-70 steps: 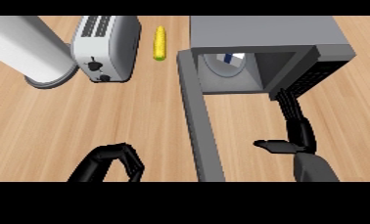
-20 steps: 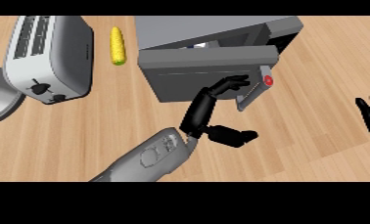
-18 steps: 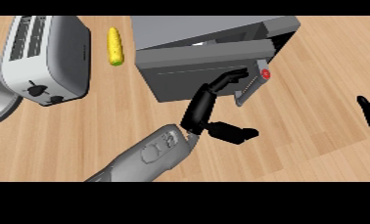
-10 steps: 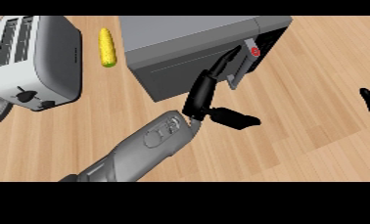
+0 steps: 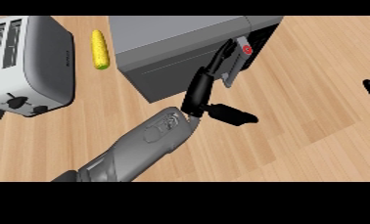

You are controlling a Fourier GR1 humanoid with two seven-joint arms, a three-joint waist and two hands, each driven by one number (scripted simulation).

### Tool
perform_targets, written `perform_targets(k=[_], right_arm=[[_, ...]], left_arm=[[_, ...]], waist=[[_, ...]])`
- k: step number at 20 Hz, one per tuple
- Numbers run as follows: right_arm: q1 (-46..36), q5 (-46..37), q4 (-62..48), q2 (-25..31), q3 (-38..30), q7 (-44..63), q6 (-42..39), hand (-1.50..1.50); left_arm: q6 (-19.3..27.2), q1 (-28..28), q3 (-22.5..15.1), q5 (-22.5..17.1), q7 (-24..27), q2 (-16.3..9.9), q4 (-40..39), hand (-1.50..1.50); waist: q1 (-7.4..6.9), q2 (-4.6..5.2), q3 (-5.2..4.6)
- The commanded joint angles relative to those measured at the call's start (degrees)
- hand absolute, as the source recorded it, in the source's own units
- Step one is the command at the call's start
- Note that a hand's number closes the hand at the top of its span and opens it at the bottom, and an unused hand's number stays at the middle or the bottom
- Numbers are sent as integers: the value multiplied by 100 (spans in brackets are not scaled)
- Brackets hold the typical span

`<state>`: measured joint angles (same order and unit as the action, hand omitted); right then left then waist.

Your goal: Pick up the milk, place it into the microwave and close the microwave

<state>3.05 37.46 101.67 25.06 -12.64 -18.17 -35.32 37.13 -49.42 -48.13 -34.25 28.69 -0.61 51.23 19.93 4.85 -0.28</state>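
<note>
Microwave (image 5: 180,47), grey, sits at the far middle of the wooden counter (image 5: 303,105), its door nearly shut against the body, and the milk cannot be seen anywhere. Robot's left hand (image 5: 206,83) reaches up from the near left on a grey forearm, fingers straight and pressed against the door's right edge beside a red button (image 5: 247,49), thumb spread out to the right. Right hand (image 5: 366,86) barely shows at the right edge, its fingers impossible to judge; a toaster (image 5: 33,66) and a yellow corn cob (image 5: 100,49) lie at the far left.

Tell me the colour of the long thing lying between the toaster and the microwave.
Yellow, with a slightly greenish tinge: the corn cob, seen in the head view.
</note>
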Motion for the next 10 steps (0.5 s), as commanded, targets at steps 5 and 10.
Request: perform_targets(k=[5,10], right_arm=[[-181,273,-66,209,-42,219,-16,-150],[-306,406,-147,325,-152,302,44,-150]], left_arm=[[151,-394,48,-358,137,57,-334,-150],[151,-398,38,-520,336,57,-466,-150]], waist=[[171,27,12],[180,63,14]])
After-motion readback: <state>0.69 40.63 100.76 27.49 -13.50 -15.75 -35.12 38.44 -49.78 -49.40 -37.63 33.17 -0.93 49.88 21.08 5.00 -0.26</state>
